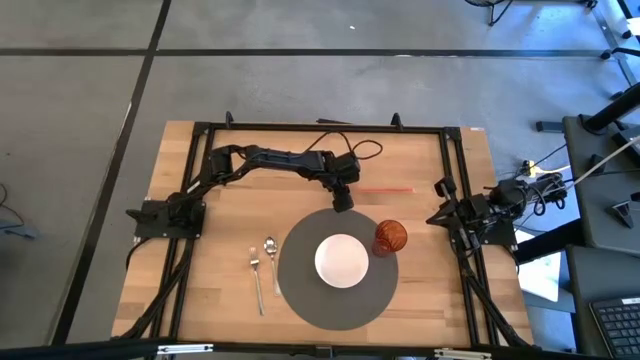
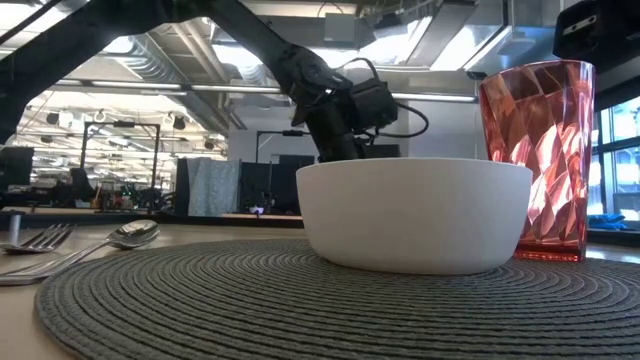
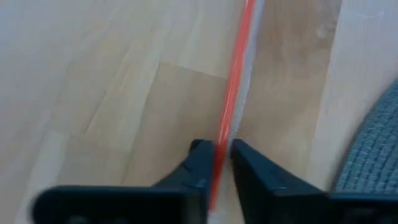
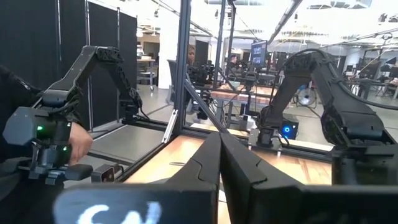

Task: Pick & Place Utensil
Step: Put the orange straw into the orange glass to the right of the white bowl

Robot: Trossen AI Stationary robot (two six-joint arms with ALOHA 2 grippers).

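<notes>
The white round bowl and the red faceted plastic tumbler stood on the round grey woven placemat; no contents showed. The left gripper clamped the thin red straw; the right gripper rested together.

There is one red straw, one fork, one spoon, one white bowl, one red cup and one round gray mat

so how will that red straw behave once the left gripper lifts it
The straw is long and thin, so it is probably very light and may bend or sag past the left gripper. The fingers pinch it near one end, so it could pivot or droop. Being round, it may roll if dropped on the table.
</notes>
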